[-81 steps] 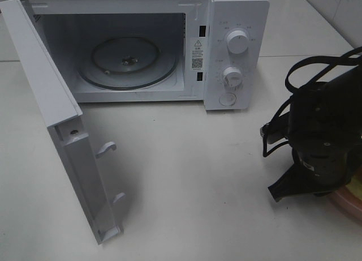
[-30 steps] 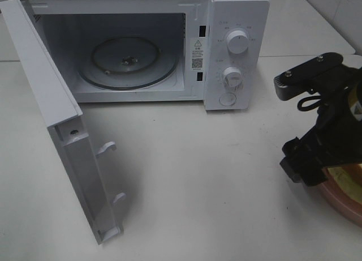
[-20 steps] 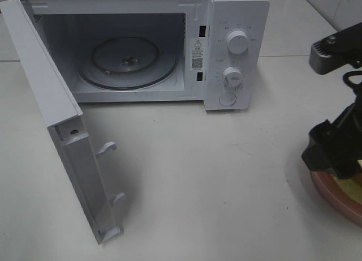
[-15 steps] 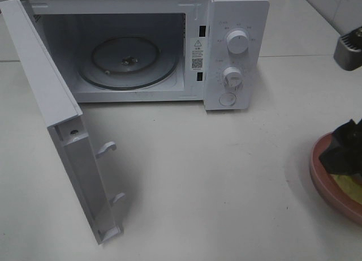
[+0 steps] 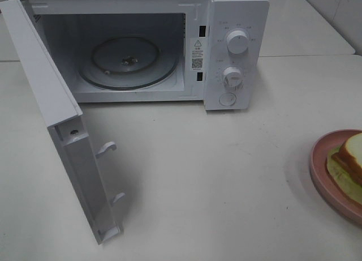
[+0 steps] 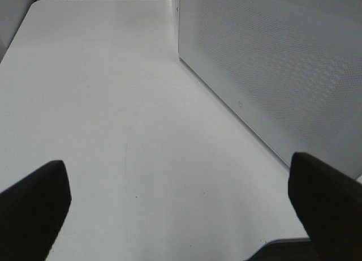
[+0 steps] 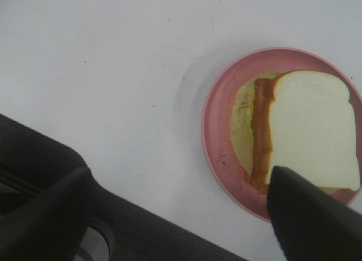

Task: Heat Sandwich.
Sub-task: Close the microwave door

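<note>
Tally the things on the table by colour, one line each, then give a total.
White: 1, the microwave
Pink: 1, the plate
Mixed white, green and brown: 1, the sandwich
Total: 3

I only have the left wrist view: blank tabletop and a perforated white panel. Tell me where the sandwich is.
Observer: The sandwich lies on a pink plate, on the table right of the microwave.
Operator: Report the microwave door.
Observer: The door is swung wide open; the glass turntable inside is bare.
Operator: Give me the right claw.
Observer: The right claw hangs open above the plate, holding nothing.
</note>
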Action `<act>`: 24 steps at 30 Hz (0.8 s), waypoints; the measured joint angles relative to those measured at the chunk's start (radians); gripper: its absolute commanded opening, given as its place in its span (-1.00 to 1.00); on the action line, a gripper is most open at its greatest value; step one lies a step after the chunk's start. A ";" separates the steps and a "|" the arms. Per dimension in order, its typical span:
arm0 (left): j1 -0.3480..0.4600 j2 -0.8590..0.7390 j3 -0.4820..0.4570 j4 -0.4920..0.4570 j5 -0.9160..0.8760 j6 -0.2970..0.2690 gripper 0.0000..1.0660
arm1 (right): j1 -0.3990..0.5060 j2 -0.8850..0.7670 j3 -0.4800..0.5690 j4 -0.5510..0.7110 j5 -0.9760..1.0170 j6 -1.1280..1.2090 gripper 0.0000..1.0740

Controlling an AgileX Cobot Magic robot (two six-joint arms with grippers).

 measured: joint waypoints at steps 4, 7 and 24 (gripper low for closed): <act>0.000 0.000 0.000 0.000 0.000 0.000 0.83 | 0.000 -0.064 0.000 0.008 0.039 -0.004 0.42; 0.000 0.000 0.000 0.000 0.000 0.000 0.83 | 0.000 -0.129 0.000 0.012 0.060 -0.016 0.42; 0.000 0.000 0.000 0.000 0.000 0.000 0.83 | -0.162 -0.418 0.101 0.015 0.121 -0.045 0.42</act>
